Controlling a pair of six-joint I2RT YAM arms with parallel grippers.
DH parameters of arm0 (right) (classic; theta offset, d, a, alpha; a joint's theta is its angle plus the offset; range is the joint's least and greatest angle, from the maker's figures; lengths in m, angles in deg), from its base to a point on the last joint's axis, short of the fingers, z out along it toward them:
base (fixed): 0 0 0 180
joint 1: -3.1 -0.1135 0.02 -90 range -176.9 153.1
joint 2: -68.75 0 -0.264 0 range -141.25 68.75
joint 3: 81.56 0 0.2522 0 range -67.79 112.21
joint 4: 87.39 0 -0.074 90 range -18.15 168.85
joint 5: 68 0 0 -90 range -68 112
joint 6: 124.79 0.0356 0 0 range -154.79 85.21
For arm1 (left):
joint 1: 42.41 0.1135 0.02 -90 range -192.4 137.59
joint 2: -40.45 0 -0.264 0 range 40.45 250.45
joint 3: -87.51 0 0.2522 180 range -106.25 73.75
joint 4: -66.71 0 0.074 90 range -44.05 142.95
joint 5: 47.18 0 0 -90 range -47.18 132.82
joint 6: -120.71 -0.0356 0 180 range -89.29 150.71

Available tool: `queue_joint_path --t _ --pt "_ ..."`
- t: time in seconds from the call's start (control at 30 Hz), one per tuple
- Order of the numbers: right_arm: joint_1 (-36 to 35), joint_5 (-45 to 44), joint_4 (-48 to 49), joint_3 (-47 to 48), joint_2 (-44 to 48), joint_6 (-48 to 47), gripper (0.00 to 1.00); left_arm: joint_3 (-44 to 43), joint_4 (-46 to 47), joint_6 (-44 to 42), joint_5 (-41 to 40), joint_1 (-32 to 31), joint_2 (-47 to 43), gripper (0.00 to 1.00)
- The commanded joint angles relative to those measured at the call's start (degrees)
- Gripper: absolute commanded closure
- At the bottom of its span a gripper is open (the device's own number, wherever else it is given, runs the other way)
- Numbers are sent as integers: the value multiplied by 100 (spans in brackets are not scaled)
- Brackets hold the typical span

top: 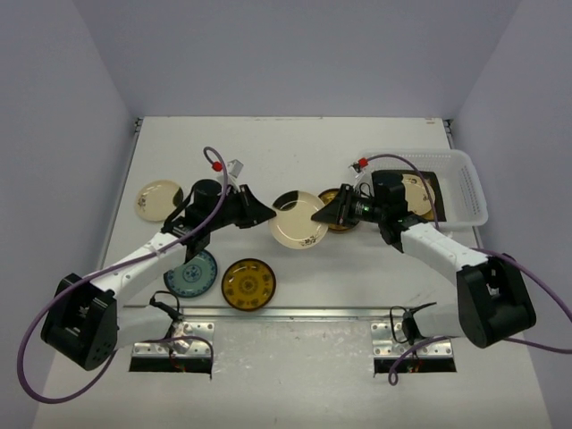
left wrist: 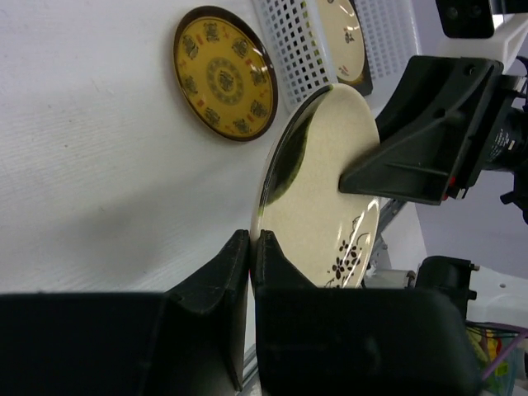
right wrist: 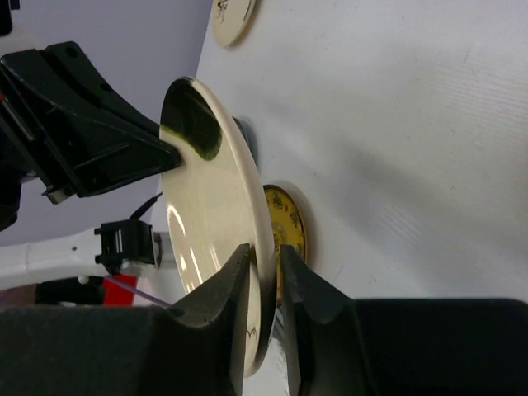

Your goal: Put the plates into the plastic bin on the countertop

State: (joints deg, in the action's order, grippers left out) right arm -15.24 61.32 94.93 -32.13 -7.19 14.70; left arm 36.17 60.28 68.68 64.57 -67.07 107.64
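Observation:
A cream plate (top: pixel 299 219) with a dark patch and a flower motif hangs above the countertop (top: pixel 268 152) between both arms. My left gripper (top: pixel 271 215) (left wrist: pixel 250 239) is shut on its left rim. My right gripper (top: pixel 320 214) (right wrist: pixel 264 256) is closing its jaws around the opposite rim of that plate (right wrist: pixel 210 206) (left wrist: pixel 322 173). The plastic bin (top: pixel 465 192) (left wrist: pixel 297 49) stands at the right, with a cream plate (top: pixel 413 188) (left wrist: pixel 342 37) lying on a dark one inside.
A patterned amber plate (top: pixel 344 223) (left wrist: pixel 224 73) lies under the right gripper, beside the bin. Another amber plate (top: pixel 248 284) and a blue patterned plate (top: pixel 195 273) lie near the front edge. A small cream plate (top: pixel 158 199) (right wrist: pixel 233 16) sits far left.

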Motion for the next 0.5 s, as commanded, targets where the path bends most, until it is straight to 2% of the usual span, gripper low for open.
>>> queue_joint_path --t 0.0,0.03,0.07,0.1,0.13,0.27,0.33,0.4,0.47 --pt "-30 -30 739 -1 -59 40 82 23 480 123 285 -108 -236 100" --pt "-28 -54 711 -6 -36 28 89 9 441 108 250 -108 -260 93" --pt "-23 -128 620 0 17 7 97 -33 319 60 139 -108 -319 71" --pt "19 -325 383 17 136 -31 100 -83 11 -6 -222 -108 -368 27" --pt "122 -594 52 54 281 -94 100 -120 -315 -58 -667 -105 -450 0" --pt "1165 -1524 -981 68 839 9 100 35 -946 -135 -1920 -108 -1107 0" --pt "2405 -1687 -1033 -155 1182 375 100 177 -931 -162 -2249 -108 -1318 0" --pt "3256 -1884 -1067 -283 1325 771 100 286 -891 -193 -2314 -108 -1318 0" --pt "3636 -2541 -1242 -143 1226 790 100 287 -857 -194 -2214 -108 -1160 0"
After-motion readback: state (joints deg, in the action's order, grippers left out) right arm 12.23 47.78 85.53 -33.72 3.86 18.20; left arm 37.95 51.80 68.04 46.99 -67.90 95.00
